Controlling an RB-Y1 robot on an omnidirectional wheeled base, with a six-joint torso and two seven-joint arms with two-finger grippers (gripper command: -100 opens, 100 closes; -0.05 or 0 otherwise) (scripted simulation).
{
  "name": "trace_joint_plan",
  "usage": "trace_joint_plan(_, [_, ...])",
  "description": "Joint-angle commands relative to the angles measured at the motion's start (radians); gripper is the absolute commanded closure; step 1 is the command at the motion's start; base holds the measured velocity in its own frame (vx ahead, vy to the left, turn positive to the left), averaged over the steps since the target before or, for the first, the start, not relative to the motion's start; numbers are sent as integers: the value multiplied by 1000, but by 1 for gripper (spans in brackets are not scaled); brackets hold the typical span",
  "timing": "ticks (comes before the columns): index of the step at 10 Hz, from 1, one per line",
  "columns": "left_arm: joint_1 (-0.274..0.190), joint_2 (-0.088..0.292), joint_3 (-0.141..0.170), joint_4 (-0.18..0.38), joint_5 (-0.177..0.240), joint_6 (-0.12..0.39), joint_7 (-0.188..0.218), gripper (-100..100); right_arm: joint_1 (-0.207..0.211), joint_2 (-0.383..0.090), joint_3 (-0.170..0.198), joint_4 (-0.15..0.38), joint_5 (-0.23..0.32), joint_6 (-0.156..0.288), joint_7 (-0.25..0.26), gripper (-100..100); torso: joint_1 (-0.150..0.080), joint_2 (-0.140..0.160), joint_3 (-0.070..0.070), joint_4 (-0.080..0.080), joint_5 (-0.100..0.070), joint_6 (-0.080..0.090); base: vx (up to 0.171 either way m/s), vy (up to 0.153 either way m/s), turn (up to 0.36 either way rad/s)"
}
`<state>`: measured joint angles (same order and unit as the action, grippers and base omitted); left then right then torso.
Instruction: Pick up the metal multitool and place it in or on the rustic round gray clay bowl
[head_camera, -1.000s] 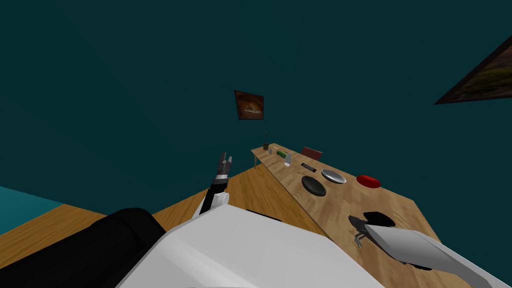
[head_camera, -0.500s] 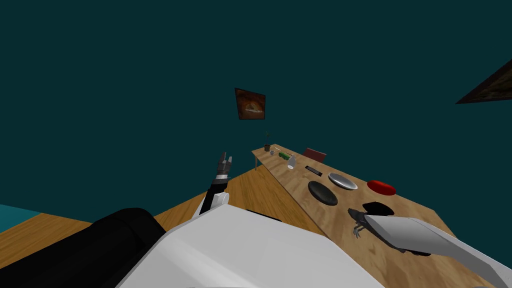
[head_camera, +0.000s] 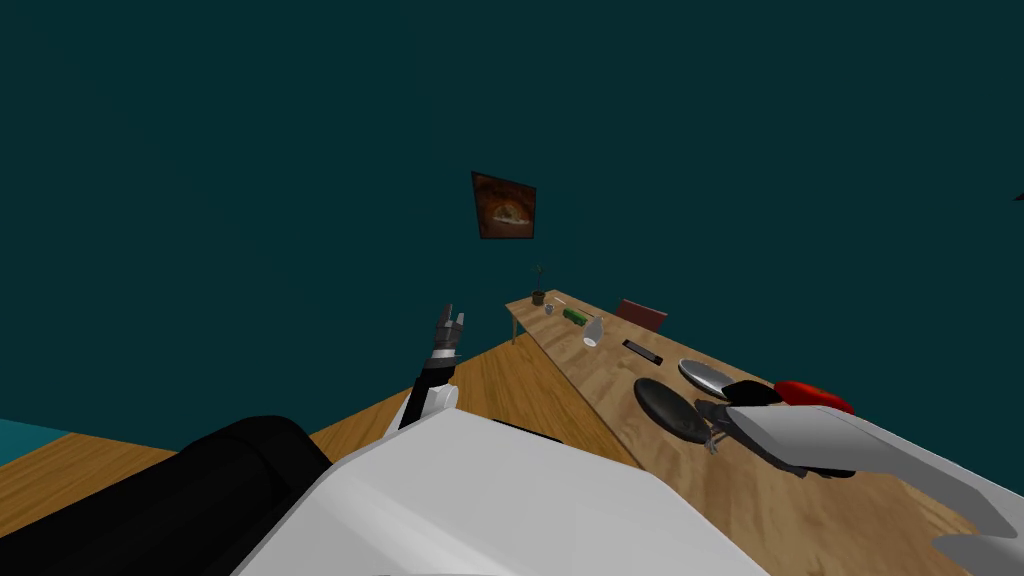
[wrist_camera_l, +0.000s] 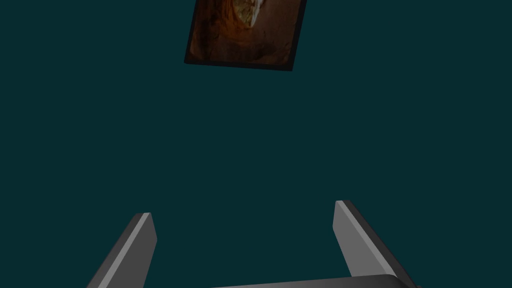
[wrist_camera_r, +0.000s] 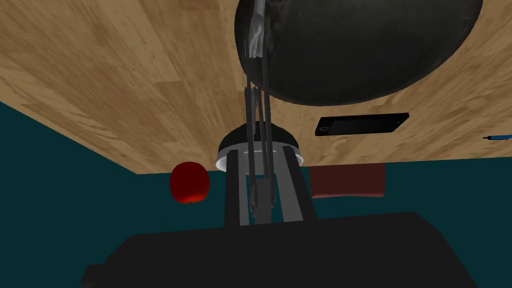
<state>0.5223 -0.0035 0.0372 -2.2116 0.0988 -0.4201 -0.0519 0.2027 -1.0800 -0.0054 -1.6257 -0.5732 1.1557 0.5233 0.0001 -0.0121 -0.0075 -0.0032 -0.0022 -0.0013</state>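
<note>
- The slim dark grey multitool (wrist_camera_r: 257, 100), with a paler silvery tip, is being gripped between the two thin fingers of the right gripper (wrist_camera_r: 261, 152), which are pressing its sides near one end.
- The multitool is sticking out lengthwise beyond the fingers, and its silvery tip is showing over the edge of the bowl. Whether it is touching the bowl cannot be told.
- The dark grey round bowl (head_camera: 668, 408), wide, shallow and matte, is sitting on the light wooden table (head_camera: 600, 375), just beside the right gripper in the head view.
</note>
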Motion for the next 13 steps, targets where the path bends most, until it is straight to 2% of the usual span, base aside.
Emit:
trace_joint_plan(1, [0, 0, 0, 0, 0, 0, 0, 0, -20, -29, 1, -20, -14, 33, -11, 100, 0, 0, 0, 0, 0, 0, 109, 17, 61])
trace_joint_plan(3, [0, 0, 0, 0, 0, 0, 0, 0, -46, -58, 4, -36, -26, 63, -23, 100, -1, 0, 0, 0, 0, 0, 107, 5, 72])
trace_joint_plan(4, [0, 0, 0, 0, 0, 0, 0, 0, -32, -50, 0, -36, -23, 51, -21, 100, -1, 0, 0, 0, 0, 0, 51, -3, 27])
trace_joint_plan(5, [0, 0, 0, 0, 0, 0, 0, 0, -35, -52, -1, -37, -23, 53, -22, -100, -2, 3, 1, 0, -1, 1, 11, 0, 2])
trace_joint_plan(9, [0, 0, 0, 0, 0, 0, 0, 0, -35, -52, -1, -37, -23, 53, -22, -100, -3, 8, 4, 1, -1, 2, 1, 0, 0])
trace_joint_plan(10, [0, 0, 0, 0, 0, 0, 0, 0, -35, -52, -1, -37, -23, 53, -22, 0, -3, 8, 4, 1, -1, 2, 0, 0, 0])
trace_joint_plan(11, [0, 0, 0, 0, 0, 0, 0, 0, -40, -83, -22, -76, -54, 91, -23, -100, -3, 8, 4, 1, -1, 2, 3, -3, -67])
trace_joint_plan(13, [0, 0, 0, 0, 0, 0, 0, 0, -45, -113, -43, -114, -85, 128, -24, -100, -3, 8, 4, 1, -1, 2, 5, -3, -81])
